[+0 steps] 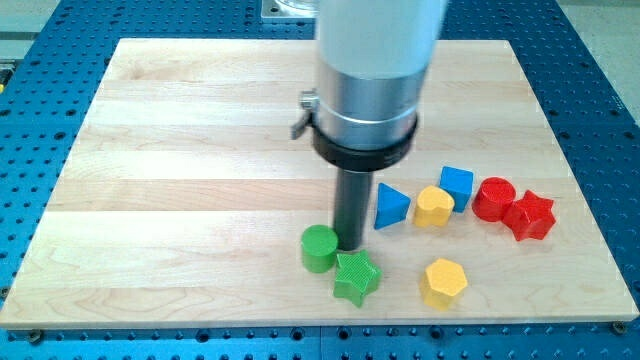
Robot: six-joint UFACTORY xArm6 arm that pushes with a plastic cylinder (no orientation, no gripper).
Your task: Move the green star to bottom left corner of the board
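Camera view: a pale wooden board (200,150) is seen lying on a blue perforated surface (600,60). The arm's white and silver body (368,90) is seen coming down from the view's top, ending in a dark rod. My tip (350,248) is set on the board just to the right of the green cylinder (319,248) and just above the green star (356,277), close to or touching both; contact cannot be told for certain. No gripper is carried, so no spread or pinched state can be told.

The green star is found near the board's bottom edge, a little right of centre, touching or nearly touching the green cylinder at its upper left. The bottom left corner is well apart from it.

To the right of the rod, a blue triangle (391,205) is seen, then a yellow block (434,207) and a blue cube (456,186) just beside each other. Further right, a red cylinder (493,198) and a red star (530,215) are seen touching. A yellow hexagon (444,281) is placed alone, right of the green star.
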